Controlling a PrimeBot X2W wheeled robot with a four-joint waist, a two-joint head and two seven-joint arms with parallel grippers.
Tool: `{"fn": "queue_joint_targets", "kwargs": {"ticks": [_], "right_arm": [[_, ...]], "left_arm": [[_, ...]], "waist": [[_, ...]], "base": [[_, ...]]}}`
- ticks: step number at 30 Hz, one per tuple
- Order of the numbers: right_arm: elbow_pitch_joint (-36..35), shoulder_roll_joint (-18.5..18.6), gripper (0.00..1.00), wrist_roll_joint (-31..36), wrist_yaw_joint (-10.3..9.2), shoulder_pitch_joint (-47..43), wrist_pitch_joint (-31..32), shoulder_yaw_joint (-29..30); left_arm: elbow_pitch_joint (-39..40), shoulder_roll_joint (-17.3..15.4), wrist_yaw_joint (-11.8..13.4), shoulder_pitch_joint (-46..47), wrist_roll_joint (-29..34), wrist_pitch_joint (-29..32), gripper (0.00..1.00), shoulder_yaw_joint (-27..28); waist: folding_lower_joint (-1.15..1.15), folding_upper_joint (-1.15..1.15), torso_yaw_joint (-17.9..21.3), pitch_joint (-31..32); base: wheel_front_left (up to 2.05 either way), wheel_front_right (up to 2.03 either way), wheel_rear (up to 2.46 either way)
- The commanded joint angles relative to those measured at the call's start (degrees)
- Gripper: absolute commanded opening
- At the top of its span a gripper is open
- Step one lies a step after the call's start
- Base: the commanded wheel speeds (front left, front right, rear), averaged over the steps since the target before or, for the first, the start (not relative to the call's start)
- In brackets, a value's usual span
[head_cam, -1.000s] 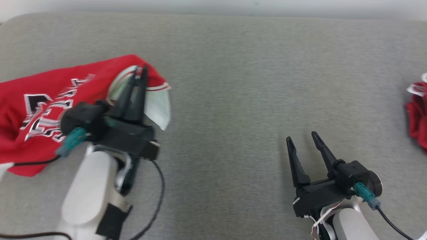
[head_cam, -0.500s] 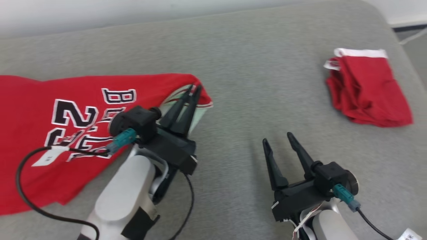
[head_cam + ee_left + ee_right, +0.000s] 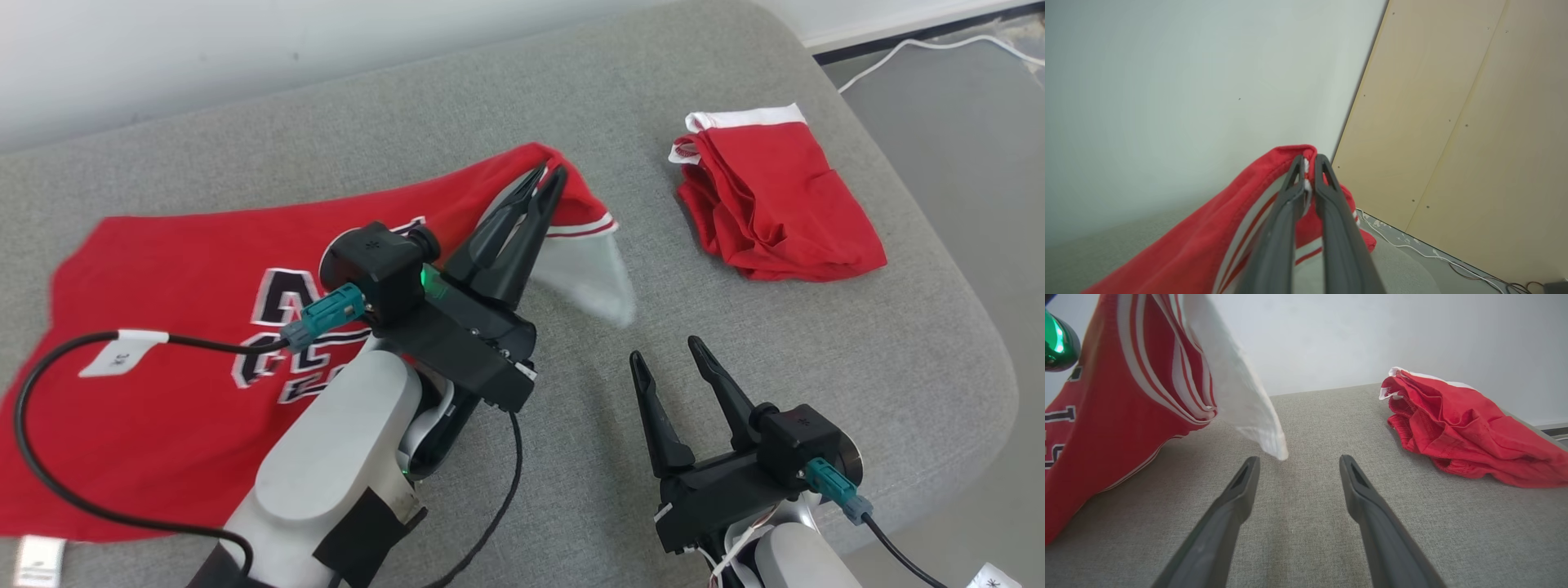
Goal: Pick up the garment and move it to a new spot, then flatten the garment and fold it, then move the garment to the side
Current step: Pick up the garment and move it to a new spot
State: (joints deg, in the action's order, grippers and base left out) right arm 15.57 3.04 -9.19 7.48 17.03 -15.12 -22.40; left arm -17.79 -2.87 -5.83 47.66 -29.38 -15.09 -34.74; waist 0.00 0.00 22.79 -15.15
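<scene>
- The left jaws are clamped on a striped edge of the red jersey [image 3: 147, 269]. In the left wrist view a fold of the red cloth [image 3: 1208, 245] sits pinched between the two dark tips.
- The right jaws stand wide apart with nothing between them, poised over bare grey cushion [image 3: 571, 98] at the lower right of the head view.
- Most of the jersey lies spread on the left part of the cushion, its black-and-white lettering facing up. We see its right corner raised off the fabric where the left jaws grip it.
- A pale flap [image 3: 584, 278] of the jersey hangs from the raised corner. In the right wrist view the flap's tip [image 3: 1274, 445] hangs just above and between the open right jaws, with the jersey [image 3: 1106, 416] draped at the upper left.
- A crumpled pair of red shorts [image 3: 775, 204] with a white waistband rests near the cushion's far right corner, apart from the jersey.
- A black cable [image 3: 49, 482] with a white tag loops over the jersey beside the left forearm.
- Past the cushion we see a pale wall [image 3: 1167, 81] and a tan panel [image 3: 1453, 102].
</scene>
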Motion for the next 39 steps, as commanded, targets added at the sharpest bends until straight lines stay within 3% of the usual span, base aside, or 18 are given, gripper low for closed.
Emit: {"fn": "queue_joint_targets", "kwargs": {"ticks": [1, 6, 7, 8, 14, 27, 39], "right_arm": [[0.1, -0.2, 1.0, -0.4, 0.02, -0.4, 0.0, 0.0], [0.2, -0.2, 1.0, -0.7, 0.02, -0.4, 0.0, 0.1], [0.2, -0.2, 1.0, -0.7, 0.02, -0.4, 0.0, 0.1], [0.2, -0.1, 1.0, -0.6, 0.02, -0.4, 0.0, 0.2], [0.3, -0.1, 1.0, 0.2, 0.02, -1.2, 0.0, 1.0], [0.5, -0.1, 1.0, 1.4, 0.02, -3.8, 0.0, 3.6], [0.7, -0.1, 1.0, 1.1, 0.02, -7.0, 0.0, 4.8]], "left_arm": [[1.0, -0.1, -0.2, 0.1, -0.7, -0.1, 0.0, 0.0], [-0.5, -0.1, -0.6, -1.2, 0.1, -0.1, 0.02, -0.6], [-1.6, -0.1, -0.6, -1.6, 0.1, -0.1, 0.48, -0.3], [-3.6, 0.0, -0.7, -2.0, 0.7, -0.1, 1.0, 0.2], [-7.4, -0.1, 0.2, -4.9, 4.0, -0.1, 1.0, 4.4], [-5.2, -1.1, 5.5, -18.2, 18.3, -0.1, 1.0, 20.1], [0.1, -2.0, 7.0, -30.5, 22.5, -0.1, 1.0, 30.9]], "waist": [[0.0, 0.0, 0.1, 0.6], [0.0, 0.0, -1.0, 1.1], [0.0, 0.0, -1.3, 1.2], [0.0, 0.0, -1.9, 1.6], [0.0, 0.0, -5.0, 2.9], [0.0, 0.0, -13.8, 7.7], [0.0, 0.0, -17.5, 11.8]], "base": [[0.0, 0.0, 0.0], [0.0, 0.0, 0.0], [0.0, 0.0, 0.0], [0.0, 0.0, 0.0], [0.0, 0.0, 0.0], [0.0, 0.0, 0.0], [0.0, 0.0, 0.0]]}}
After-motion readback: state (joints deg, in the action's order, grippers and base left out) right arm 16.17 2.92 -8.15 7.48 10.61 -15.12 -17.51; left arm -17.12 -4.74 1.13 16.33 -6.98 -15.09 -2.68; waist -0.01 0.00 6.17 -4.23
